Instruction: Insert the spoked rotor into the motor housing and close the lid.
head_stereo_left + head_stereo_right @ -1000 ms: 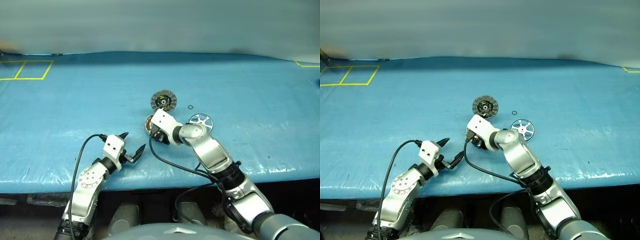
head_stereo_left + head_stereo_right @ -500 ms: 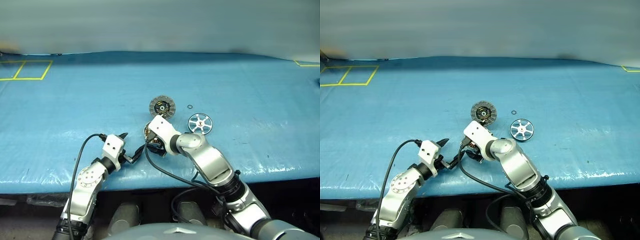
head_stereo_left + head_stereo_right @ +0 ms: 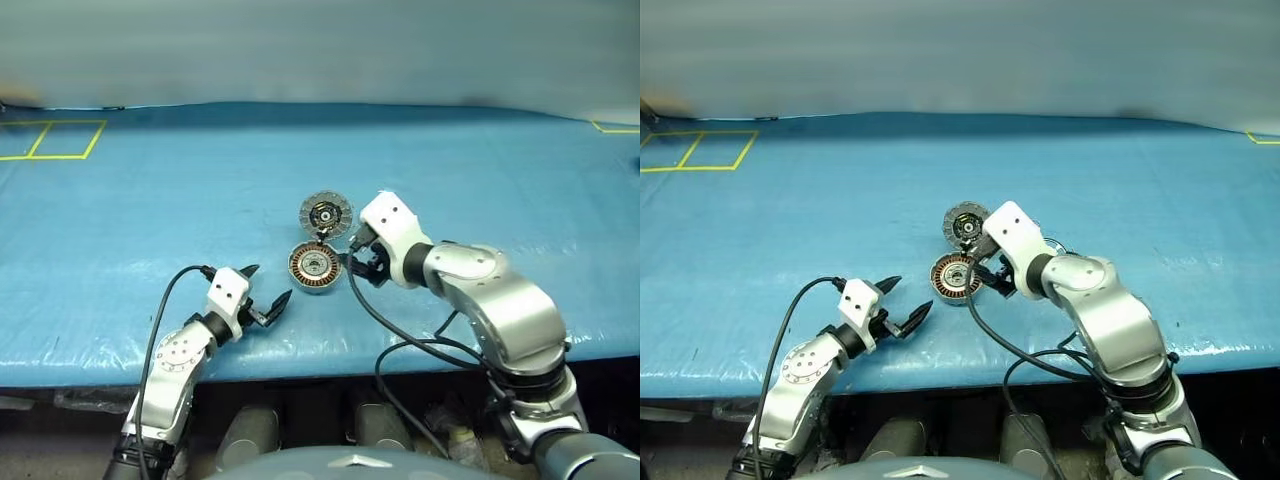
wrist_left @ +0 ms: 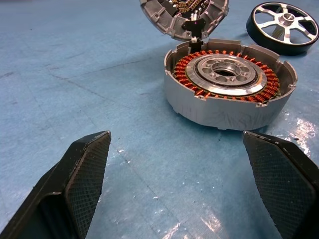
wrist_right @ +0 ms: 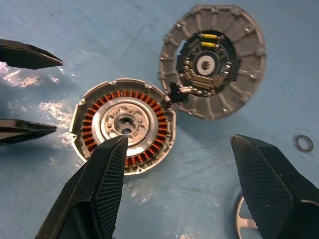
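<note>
Rotor, housing and lid all lie on the blue table [image 3: 120,220]. Nearest, the left gripper [image 3: 264,296] hovers empty, fingers spread wide. Beyond it sits the motor housing [image 3: 314,269], copper windings exposed; the right gripper [image 3: 358,266] hangs just beside it, jaws apart, holding nothing. Farther back the lid [image 3: 326,213] lies flipped open at its hinge, with the spoked rotor [image 4: 284,27] beside it and a tiny ring [image 5: 302,143] near.

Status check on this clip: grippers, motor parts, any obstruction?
Both grippers open, empty: left gripper, right gripper. Motor housing open, lid flipped back, spoked rotor beside it. Nothing obstructing.
</note>
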Tool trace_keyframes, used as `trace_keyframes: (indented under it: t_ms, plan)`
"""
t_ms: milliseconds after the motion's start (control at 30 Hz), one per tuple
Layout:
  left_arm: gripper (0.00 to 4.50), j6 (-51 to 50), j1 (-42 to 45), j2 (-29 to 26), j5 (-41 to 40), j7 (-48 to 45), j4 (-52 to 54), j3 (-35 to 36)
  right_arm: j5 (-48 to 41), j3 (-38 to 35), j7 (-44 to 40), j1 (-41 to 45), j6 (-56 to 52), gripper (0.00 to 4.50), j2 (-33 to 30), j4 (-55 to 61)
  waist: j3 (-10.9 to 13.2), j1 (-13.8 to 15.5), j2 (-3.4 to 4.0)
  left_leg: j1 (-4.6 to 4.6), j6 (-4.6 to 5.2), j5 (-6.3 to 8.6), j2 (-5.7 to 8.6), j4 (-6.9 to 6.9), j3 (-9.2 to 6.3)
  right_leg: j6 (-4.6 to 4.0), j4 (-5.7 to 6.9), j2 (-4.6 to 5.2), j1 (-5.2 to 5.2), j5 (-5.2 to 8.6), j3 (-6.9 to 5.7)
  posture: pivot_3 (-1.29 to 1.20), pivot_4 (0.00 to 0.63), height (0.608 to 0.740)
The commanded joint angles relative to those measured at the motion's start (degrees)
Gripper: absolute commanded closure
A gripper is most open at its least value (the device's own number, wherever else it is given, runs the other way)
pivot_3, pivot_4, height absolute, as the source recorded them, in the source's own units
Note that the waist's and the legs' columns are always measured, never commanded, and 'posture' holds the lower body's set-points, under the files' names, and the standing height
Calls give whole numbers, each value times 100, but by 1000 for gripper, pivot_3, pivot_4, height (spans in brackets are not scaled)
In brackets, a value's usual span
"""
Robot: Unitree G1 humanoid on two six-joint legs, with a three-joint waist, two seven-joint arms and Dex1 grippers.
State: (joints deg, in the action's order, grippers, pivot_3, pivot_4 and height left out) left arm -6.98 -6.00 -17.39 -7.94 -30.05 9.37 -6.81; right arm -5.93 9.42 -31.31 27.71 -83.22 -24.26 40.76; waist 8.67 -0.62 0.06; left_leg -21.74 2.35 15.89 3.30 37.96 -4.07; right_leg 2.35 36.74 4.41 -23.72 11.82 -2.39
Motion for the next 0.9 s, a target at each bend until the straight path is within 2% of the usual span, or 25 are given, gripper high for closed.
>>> trace_keyframes:
  t_ms: [33, 367, 533, 700, 900]
  plan:
    - [0, 113, 99, 6, -116, -123, 14, 8, 184, -890, 505, 255, 384, 1046, 38, -884, 0, 0, -1, 0, -1, -1, -2, 0, 0, -1, 1, 0, 1, 1, 0, 0, 150, 740]
    - [0, 543, 196, 26, 27, -418, -50, -254, 416, -1424, 1923, 1277, 2459, 1046, 865, -4485, 3, -11, 1, 1, -24, -21, -1, -3, 23, -3, 8, -6, -7, -1, 15, 0, 150, 740]
    - [0, 604, 93, 100, 82, -365, 62, -426, 458, -1399, 2300, 1833, 3435, 1046, 1176, -6015, 5, -18, 4, 1, -14, -15, 2, -7, 37, -2, 6, -6, -11, -2, 24, 0, 150, 740]
    - [0, 528, 45, 120, 71, -325, 158, -483, 408, -1415, 2402, 2171, 3955, 1046, 1247, -7050, 6, -12, 6, 1, -12, -14, 1, -10, 38, -2, 6, -6, -12, -2, 25, 0, 150, 740]
    - [0, 483, 28, 142, 46, -261, 217, -489, 394, -1361, 2437, 2354, 4233, 1046, 1304, -7718, 9, -26, 10, 1, -10, -13, 1, -9, 41, -2, 6, -6, -12, -2, 27, 0, 150, 740]
